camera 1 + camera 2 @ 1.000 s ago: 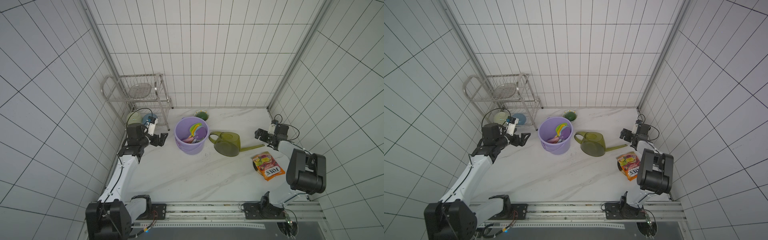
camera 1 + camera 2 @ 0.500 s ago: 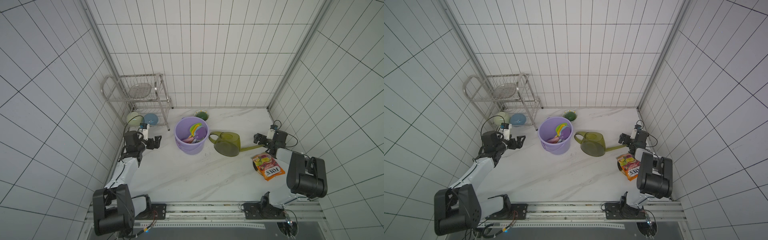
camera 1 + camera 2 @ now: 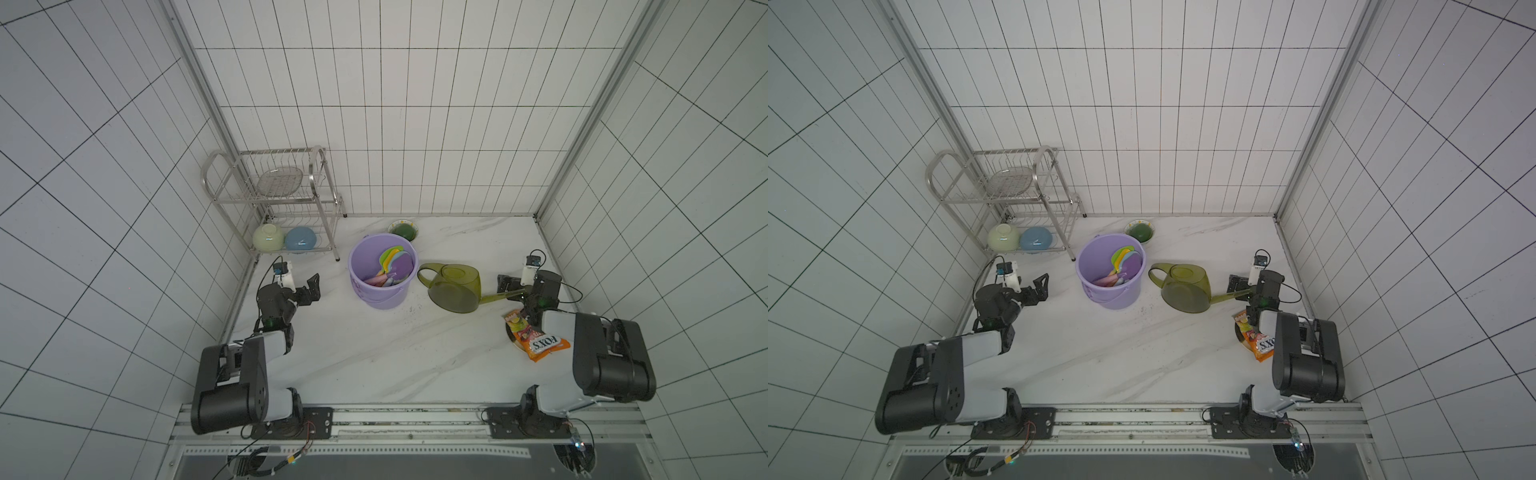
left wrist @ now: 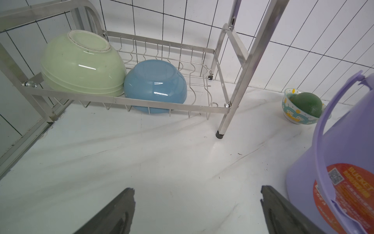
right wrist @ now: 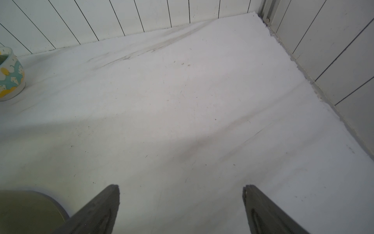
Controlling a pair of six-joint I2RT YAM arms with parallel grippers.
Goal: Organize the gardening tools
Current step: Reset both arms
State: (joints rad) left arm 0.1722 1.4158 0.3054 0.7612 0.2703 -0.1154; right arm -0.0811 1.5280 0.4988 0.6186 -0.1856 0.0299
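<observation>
Your left gripper (image 4: pixel 197 191) wide, empty, low beside bucket (image 3: pixel 359 272), your right gripper (image 5: pixel 181 188) wide, empty, near spout of can (image 3: pixel 455 293), shovels (image 3: pixel 394 262) in bucket, can on table (image 3: pixel 374 353) beside bucket

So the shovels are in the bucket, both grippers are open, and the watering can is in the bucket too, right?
No. Both top views show the watering can standing on the table beside the bucket, not in it. The shovels are in the bucket; left gripper and right gripper are open.
</observation>
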